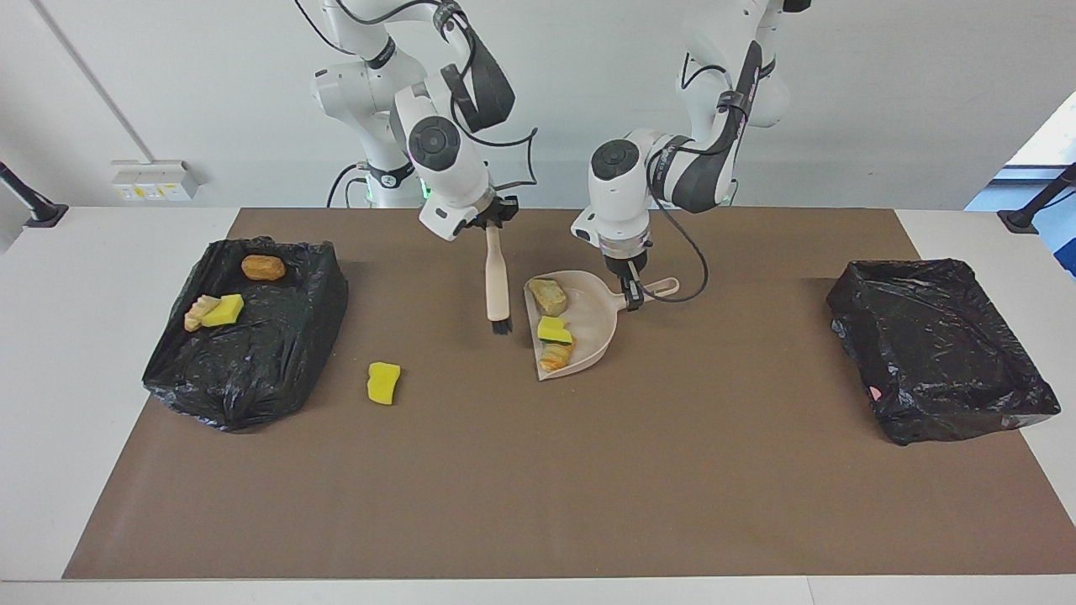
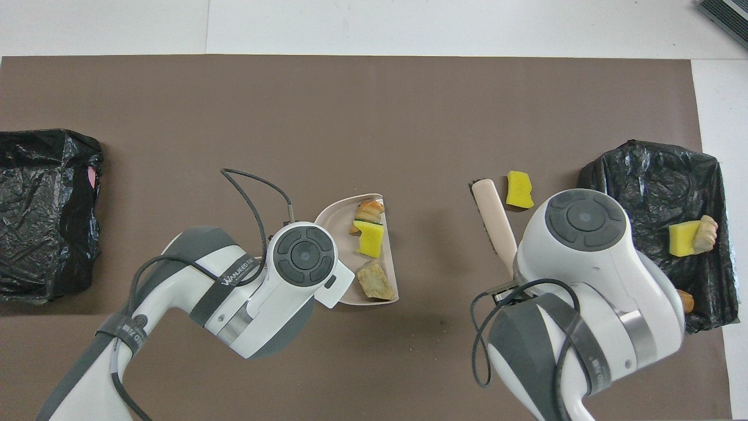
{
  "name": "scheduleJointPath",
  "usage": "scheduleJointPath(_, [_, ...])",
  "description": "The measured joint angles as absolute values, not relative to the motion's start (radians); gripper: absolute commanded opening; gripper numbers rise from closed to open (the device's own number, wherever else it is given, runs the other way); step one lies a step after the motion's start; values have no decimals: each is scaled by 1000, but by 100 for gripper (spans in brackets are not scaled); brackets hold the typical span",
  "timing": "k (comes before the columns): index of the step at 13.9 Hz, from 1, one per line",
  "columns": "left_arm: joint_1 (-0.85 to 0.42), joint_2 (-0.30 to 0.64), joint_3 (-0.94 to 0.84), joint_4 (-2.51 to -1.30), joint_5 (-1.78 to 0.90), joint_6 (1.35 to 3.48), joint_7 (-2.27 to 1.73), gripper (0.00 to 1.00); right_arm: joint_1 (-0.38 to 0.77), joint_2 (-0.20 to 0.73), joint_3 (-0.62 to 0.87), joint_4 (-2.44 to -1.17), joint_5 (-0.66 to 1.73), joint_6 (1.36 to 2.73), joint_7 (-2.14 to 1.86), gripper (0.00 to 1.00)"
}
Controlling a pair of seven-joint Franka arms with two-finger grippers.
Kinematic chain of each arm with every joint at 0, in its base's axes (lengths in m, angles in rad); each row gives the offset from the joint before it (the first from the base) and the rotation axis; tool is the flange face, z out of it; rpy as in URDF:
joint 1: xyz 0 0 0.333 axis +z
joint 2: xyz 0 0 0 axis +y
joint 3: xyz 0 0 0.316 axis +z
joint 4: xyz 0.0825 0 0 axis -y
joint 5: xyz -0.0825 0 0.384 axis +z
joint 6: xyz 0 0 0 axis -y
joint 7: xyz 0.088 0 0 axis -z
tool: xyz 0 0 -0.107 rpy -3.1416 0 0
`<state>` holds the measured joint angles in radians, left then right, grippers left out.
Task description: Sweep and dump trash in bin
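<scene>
Three scraps of trash ride in the beige dustpan (image 1: 580, 323): a tan rocky lump (image 1: 548, 296) nearest the robots, a yellow sponge bit (image 1: 554, 330) in the middle, a brown crumbly lump (image 1: 554, 358) by the open lip. Gripped at the dustpan's handle (image 1: 657, 290) by the left hand (image 1: 632, 296), clenched on it, pan resting on the middle of the tabletop (image 1: 538, 470). Held by the right hand (image 1: 492, 220), clenched too: a small brush (image 1: 498, 286), hanging bristles down, clear of the mat.

One more yellow sponge piece (image 1: 384, 382) loose on the mat, between the brush and the black-lined bin (image 1: 244, 336) at the right arm's end. Already inside that bin: an orange-brown lump (image 1: 263, 267), a pale lump (image 1: 198, 313) touching another sponge bit (image 1: 224, 310). Second lined bin (image 1: 937, 349) at the left arm's end, none of that trash showing in it.

Probably light, all of it. Sponge soft and springy, likely to bounce or roll off a tilted pan; lumps stiffer, apparently brittle, prone to shedding crumbs. Too small and irregular for pinching, so better pushed by bristles and carried in the pan, lip kept raised, with the handle the only sensible place to grip.
</scene>
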<state>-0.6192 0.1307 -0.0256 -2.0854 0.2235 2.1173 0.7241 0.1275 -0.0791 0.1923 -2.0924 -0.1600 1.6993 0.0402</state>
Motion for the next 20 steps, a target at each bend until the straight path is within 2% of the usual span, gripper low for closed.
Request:
scheduleJointPath(3, [-619, 131, -26, -2086, 223, 2120, 720, 0, 63, 15, 189, -2091, -355, 1807, -9, 0])
scheduleJointPath(7, [-619, 131, -26, -2086, 223, 2124, 718, 0, -35, 157, 188, -2017, -397, 1881, -4, 0])
scheduleJointPath(11, [-619, 131, -25, -2086, 223, 2124, 717, 0, -40, 194, 200, -2033, -347, 1875, -3, 0])
scheduleJointPath(16, [-618, 131, -25, -2086, 223, 2125, 716, 0, 92, 206, 212, -2055, -49, 1830, -3, 0])
scheduleJointPath(20, [-611, 131, -26, -2087, 223, 2125, 715, 0, 256, 193, 217, -2060, 247, 1849, 45, 0])
